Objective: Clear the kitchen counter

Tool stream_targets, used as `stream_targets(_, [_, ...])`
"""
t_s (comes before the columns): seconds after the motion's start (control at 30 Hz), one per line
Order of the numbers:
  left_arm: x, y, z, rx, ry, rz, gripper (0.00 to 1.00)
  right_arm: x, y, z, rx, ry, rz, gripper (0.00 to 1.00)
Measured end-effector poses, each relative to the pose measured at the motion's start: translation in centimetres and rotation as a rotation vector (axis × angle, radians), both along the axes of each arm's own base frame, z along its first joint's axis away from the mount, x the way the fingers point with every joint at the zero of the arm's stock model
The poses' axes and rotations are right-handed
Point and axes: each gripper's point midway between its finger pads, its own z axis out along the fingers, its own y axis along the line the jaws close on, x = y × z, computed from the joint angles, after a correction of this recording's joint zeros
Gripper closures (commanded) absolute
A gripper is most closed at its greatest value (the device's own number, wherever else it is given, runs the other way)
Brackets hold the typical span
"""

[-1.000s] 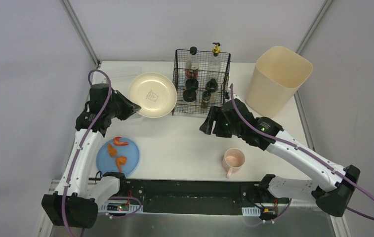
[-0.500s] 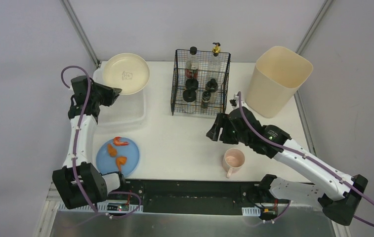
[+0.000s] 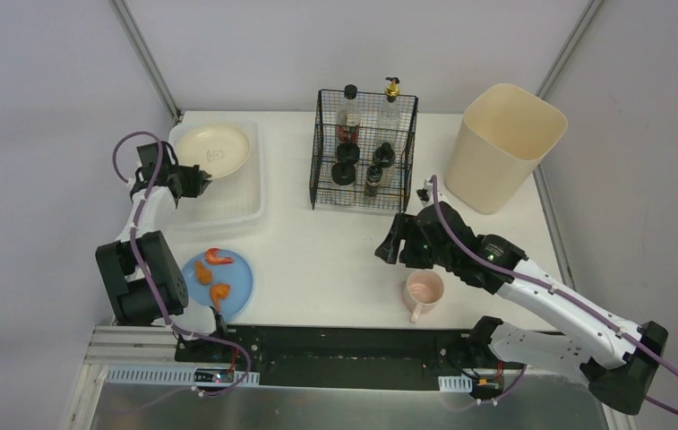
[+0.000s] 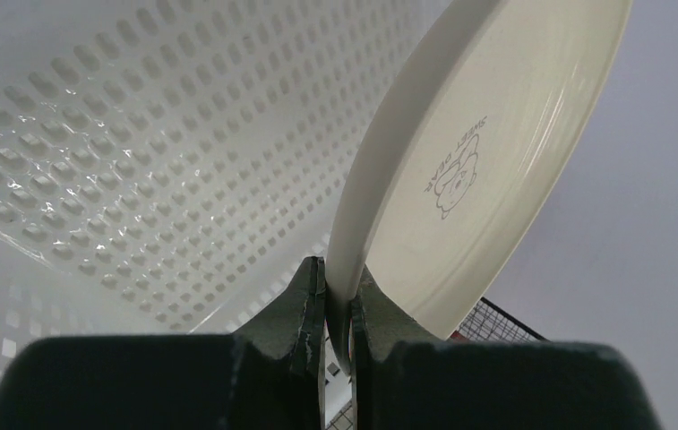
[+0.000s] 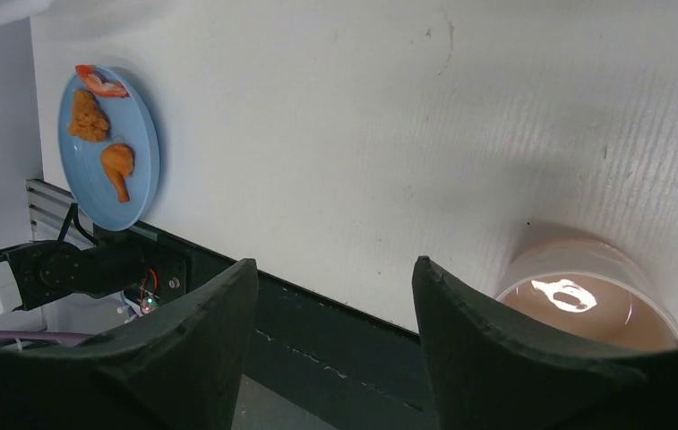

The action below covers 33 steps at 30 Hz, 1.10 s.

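The top camera looks down on the whole kitchen counter [image 3: 335, 255] from high at its near edge. The left wrist camera sits close against the cream plate [image 4: 496, 116]. The right wrist camera faces down, sharing the pink mug [image 5: 586, 305] with the top view.

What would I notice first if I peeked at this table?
Probably the big cream plate held over the white tray at the far left, its rim pinched in the left arm's jaws. Next, the blue plate of orange food at the near left, and the pink mug near the front with the right arm's open jaws close by.
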Motion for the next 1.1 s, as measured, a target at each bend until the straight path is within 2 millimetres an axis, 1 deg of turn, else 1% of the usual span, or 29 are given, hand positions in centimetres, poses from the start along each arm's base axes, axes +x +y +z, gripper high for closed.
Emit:
stream_targets(0.17, [0.8,0.7,-3.1,-0.024,0.076,0.037,1.0,-0.4,0.1,-1.1,-0.002,0.021,0.016,0.33])
stream_targets(0.4, [1.6,1.5,-6.7,-0.039,0.159,0.079,1.0,-0.6,0.3,-2.3,-0.003,0.036,0.028,0.32])
stream_targets(0.47, [1.9,1.5,-7.5,-0.038,0.179,0.083,1.0,-0.6,0.3,-2.5,-0.002,0.036,0.029,0.32])
stream_targets(0.53, [2.3,1.5,-7.8,-0.033,0.19,0.083,1.0,-0.7,0.4,-2.8,-0.002,0.04,0.033,0.32])
stream_targets(0.6, [3.2,1.1,-7.8,-0.027,0.191,0.072,0.99,-0.7,0.4,-3.0,-0.002,0.04,0.033,0.32])
stream_targets(0.67, [3.9,0.7,-7.9,-0.02,0.189,0.063,0.82,-0.8,0.4,-3.2,-0.002,0.043,0.035,0.31])
stream_targets(0.77, [4.8,0.2,-7.9,-0.012,0.188,0.054,0.62,-0.8,0.5,-3.3,0.001,0.045,0.039,0.31])
stream_targets(0.9, [5.1,-0.3,-8.5,-0.009,0.196,0.055,0.44,-1.0,0.3,-3.8,-0.004,0.052,0.041,0.3])
stream_targets(0.93, [5.2,-0.3,-8.5,-0.006,0.196,0.056,0.37,-1.1,0.3,-3.9,-0.005,0.054,0.041,0.3])
stream_targets(0.97, [5.2,-0.4,-8.5,-0.006,0.196,0.057,0.3,-1.1,0.2,-3.9,-0.006,0.054,0.042,0.3])
stream_targets(1.0, [5.2,-0.4,-8.5,-0.003,0.197,0.056,0.18,-1.2,0.2,-4.0,-0.005,0.054,0.042,0.3])
stream_targets(1.03, [5.2,-0.4,-8.5,-0.002,0.197,0.056,0.1,-1.2,0.2,-3.9,-0.002,0.053,0.043,0.3])
stream_targets(1.1, [5.1,-0.4,-8.6,0.004,0.204,0.048,0.08,-1.2,0.2,-3.8,0.0,0.051,0.044,0.3])
